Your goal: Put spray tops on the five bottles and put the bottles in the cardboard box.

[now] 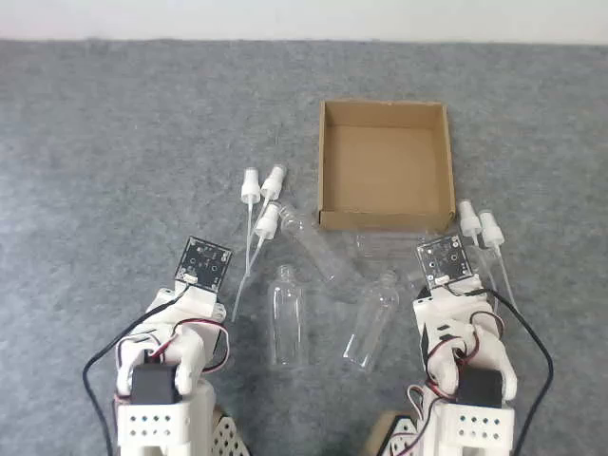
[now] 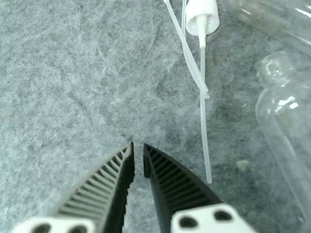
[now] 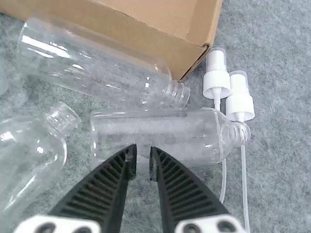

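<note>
Bottles (image 1: pixel 287 318) lie uncapped at table (image 1: pixel 95 142) middle, before empty box (image 1: pixel 323 161); tops (image 1: pixel 251 185) loose in two clusters, one within each arm's reach. Left gripper (image 2: pixel 137 145), right gripper (image 3: pixel 142 149) both closed, empty; no capping begun.

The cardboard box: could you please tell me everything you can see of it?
The cardboard box is a shallow, roughly square, open-topped tray of plain brown cardboard with low upright walls and nothing inside. It sits flat on the grey carpet-like surface. A clear bottle lies on its side along the near wall, and whether they touch cannot be told. Two spray tops lie just off its near right corner.
</note>
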